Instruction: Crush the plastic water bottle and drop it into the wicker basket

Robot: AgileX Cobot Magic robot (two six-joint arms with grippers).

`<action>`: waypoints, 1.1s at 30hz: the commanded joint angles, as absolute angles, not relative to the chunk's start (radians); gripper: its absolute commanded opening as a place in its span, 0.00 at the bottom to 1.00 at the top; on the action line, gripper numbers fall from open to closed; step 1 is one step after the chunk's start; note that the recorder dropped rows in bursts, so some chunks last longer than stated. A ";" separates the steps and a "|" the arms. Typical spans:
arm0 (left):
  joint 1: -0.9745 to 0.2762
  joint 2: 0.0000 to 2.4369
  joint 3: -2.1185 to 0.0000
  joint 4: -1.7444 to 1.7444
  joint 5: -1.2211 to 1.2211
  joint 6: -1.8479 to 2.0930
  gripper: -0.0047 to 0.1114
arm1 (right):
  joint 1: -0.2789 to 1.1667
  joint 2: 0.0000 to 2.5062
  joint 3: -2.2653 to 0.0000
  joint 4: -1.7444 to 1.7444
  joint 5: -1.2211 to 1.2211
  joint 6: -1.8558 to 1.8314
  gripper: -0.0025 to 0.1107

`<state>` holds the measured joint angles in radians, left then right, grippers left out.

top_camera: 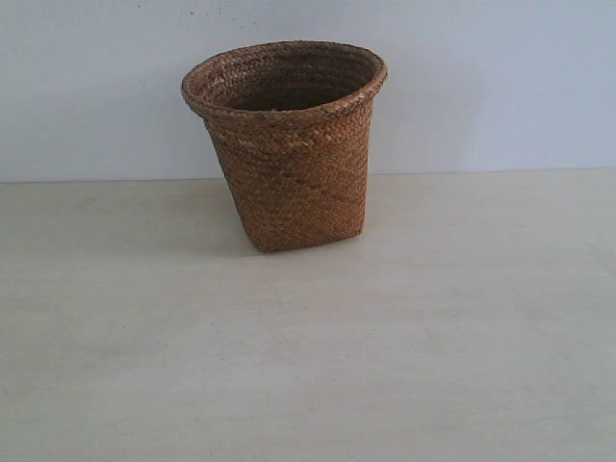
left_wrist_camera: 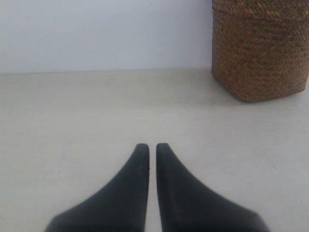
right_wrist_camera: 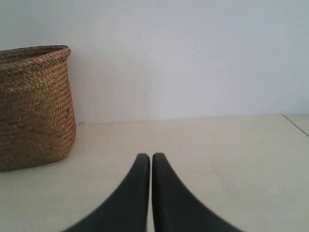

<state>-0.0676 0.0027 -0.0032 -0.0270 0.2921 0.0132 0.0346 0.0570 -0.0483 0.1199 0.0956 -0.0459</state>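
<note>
1 wicker basket (top_camera: 294, 183) stands upright on the pale table (top_camera: 433, 337), close to the plain light wall (top_camera: 500, 87) behind it. Its wide rolled rim is round and its woven sides taper to a narrower, squarish base. The exterior view looks a little way into its mouth, and only the upper part of the inner back wall shows, dark and bare. The front wall hides the bottom, so I cannot tell what the basket holds or whether the plastic water bottle lies inside.

The left gripper (left_wrist_camera: 152, 147) is clenched: its 2 dark fingers meet with only a thin slit between the tips, and nothing is caught there. It hangs well above bare table, with the basket (left_wrist_camera: 260, 53) ahead of it, off to the side and well apart.

The right gripper (right_wrist_camera: 147, 157) is clenched too, its 2 fingers almost touching along their length and grasping nothing. The basket (right_wrist_camera: 34, 106) sits ahead of it and off to the side, also well apart, with bare table between.
</note>
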 commanded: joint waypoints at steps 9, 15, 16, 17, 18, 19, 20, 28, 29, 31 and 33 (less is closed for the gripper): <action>-0.063 0.000 0.000 -0.027 0.296 0.019 0.08 | 0.030 0.000 0.000 0.069 0.210 0.020 0.02; -0.063 0.000 0.000 -0.027 0.296 0.019 0.08 | 0.030 0.000 0.000 0.012 0.277 0.017 0.02; -0.063 0.000 0.000 -0.027 0.296 0.019 0.08 | 0.030 0.000 0.000 0.010 0.306 0.017 0.02; -0.063 0.000 0.000 -0.027 0.296 0.019 0.08 | 0.030 0.000 0.000 0.010 0.330 0.014 0.02; -0.063 0.000 0.000 -0.027 0.296 0.019 0.08 | 0.030 0.000 0.000 0.010 0.330 0.014 0.02; -0.063 0.000 0.000 -0.027 0.296 0.019 0.08 | 0.030 0.000 0.000 0.010 0.327 0.015 0.02; -0.063 0.000 0.000 -0.027 0.296 0.019 0.08 | 0.030 0.000 0.000 0.010 0.327 0.015 0.02; -0.063 0.000 0.000 -0.027 0.296 0.019 0.08 | 0.030 0.000 0.000 0.010 0.325 0.017 0.02; -0.063 0.000 0.000 -0.027 0.296 0.019 0.08 | 0.030 0.000 0.000 0.010 0.325 0.017 0.02; -0.063 0.000 0.000 -0.027 0.296 0.019 0.08 | 0.030 0.000 0.000 0.010 0.325 0.017 0.02; -0.063 0.000 0.000 -0.027 0.296 0.019 0.08 | 0.030 0.000 0.000 0.010 0.325 0.017 0.02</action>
